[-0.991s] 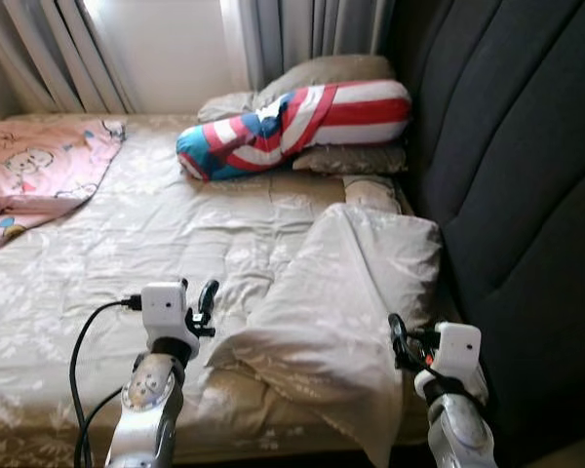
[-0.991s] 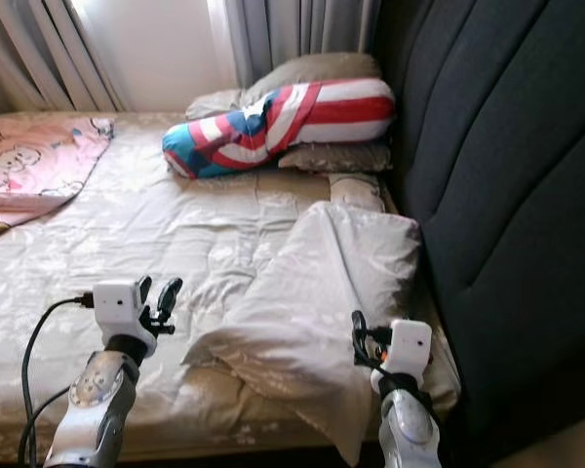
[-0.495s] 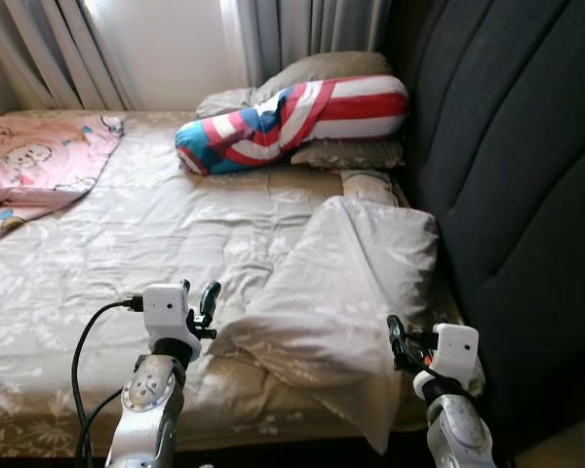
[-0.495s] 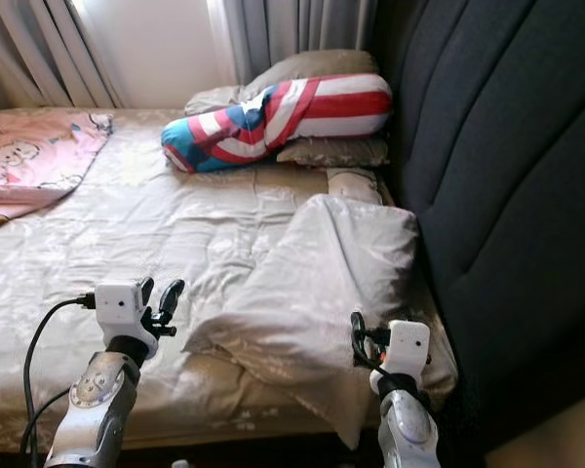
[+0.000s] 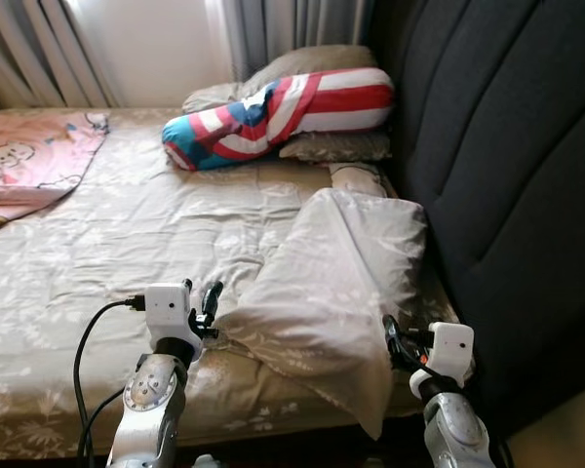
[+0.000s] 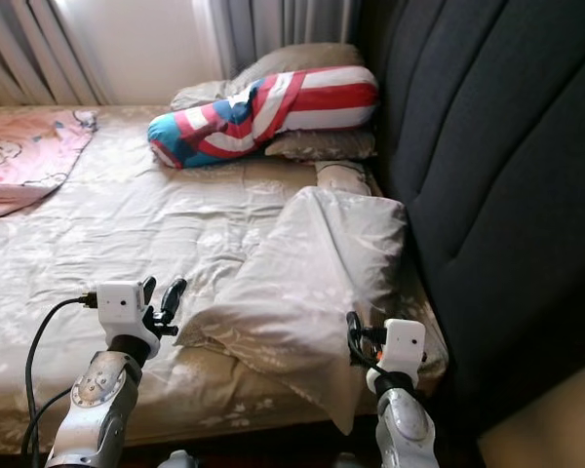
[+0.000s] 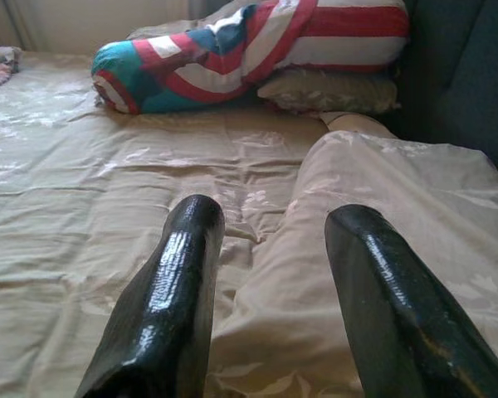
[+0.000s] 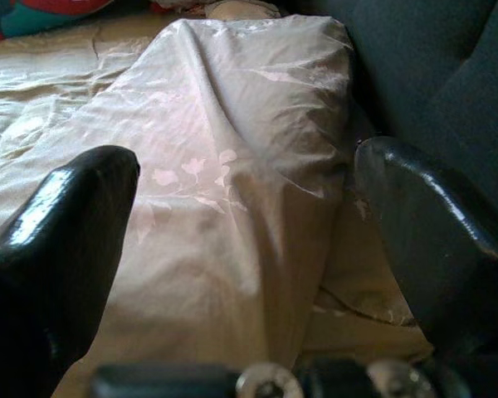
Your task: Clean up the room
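A crumpled beige pillow (image 5: 331, 278) lies at the bed's near right corner, one end hanging over the front edge. My left gripper (image 5: 201, 294) is raised just left of the pillow's near corner, fingers open and holding nothing; in the left wrist view its fingers (image 7: 183, 274) point at the pillow (image 7: 398, 249). My right gripper (image 5: 394, 339) is at the pillow's overhanging right end, also open and not holding anything. In the right wrist view its wide-apart fingers (image 8: 66, 224) frame the pillow (image 8: 232, 149).
A red, white and blue striped bolster (image 5: 273, 109) rests on beige pillows (image 5: 336, 146) at the head of the bed. A pink blanket (image 5: 34, 161) lies at the far left. The dark padded headboard (image 5: 507, 175) rises along the right. Curtains (image 5: 273, 29) hang behind.
The whole picture has shifted, so the camera has moved: more of the bed's front edge shows below. Both grippers keep their pose and stay open.
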You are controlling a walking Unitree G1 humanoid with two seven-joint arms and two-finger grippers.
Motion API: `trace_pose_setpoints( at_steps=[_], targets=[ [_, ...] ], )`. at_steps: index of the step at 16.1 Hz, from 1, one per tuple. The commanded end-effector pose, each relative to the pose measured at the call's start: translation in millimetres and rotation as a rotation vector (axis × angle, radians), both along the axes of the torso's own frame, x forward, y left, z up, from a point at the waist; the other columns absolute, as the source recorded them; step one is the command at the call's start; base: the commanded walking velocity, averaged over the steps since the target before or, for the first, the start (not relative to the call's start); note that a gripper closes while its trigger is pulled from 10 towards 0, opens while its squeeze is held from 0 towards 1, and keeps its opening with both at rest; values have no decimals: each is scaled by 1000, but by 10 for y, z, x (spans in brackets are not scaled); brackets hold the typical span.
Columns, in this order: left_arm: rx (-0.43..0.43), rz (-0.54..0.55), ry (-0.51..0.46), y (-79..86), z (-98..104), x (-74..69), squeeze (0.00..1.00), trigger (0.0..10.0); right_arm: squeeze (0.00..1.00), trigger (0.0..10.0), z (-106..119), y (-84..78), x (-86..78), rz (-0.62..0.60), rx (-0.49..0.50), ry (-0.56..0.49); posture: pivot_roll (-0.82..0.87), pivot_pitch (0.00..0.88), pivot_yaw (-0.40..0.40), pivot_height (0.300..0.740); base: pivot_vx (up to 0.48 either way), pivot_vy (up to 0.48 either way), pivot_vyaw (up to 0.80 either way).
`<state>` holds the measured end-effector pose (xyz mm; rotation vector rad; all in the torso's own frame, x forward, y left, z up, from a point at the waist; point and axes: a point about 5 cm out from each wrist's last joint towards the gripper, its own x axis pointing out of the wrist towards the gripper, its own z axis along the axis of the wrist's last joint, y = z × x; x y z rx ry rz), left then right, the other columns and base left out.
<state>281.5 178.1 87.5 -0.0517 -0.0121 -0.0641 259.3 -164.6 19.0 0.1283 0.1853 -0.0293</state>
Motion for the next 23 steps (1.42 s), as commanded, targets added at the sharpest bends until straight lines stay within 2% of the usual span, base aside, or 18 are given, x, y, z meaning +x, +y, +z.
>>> trace_pose_setpoints(
  at_steps=[1, 8, 10, 23],
  targets=[
    [1, -10, -8, -20, 32, -3, 0, 10000, 0, 10000, -3, -1, 1, 1, 0, 2, -41, 17, -27, 662, 0, 0, 0],
    [7, -12, -1, -19, 29, 1, 0, 10000, 0, 10000, -24, 23, 8, 10, -2, 32, -41, 24, -26, 662, 0, 0, 0],
    [7, -11, -1, -20, 29, 1, 0, 10000, 0, 10000, 2, 29, 11, 13, 9, 4, -41, 24, -26, 644, 0, 0, 0],
    [5, -14, -4, -16, 61, 53, 0, 10000, 0, 10000, 32, 69, 62, 51, 17, -1, -38, 49, -18, 644, 0, 0, 0]
  ],
)
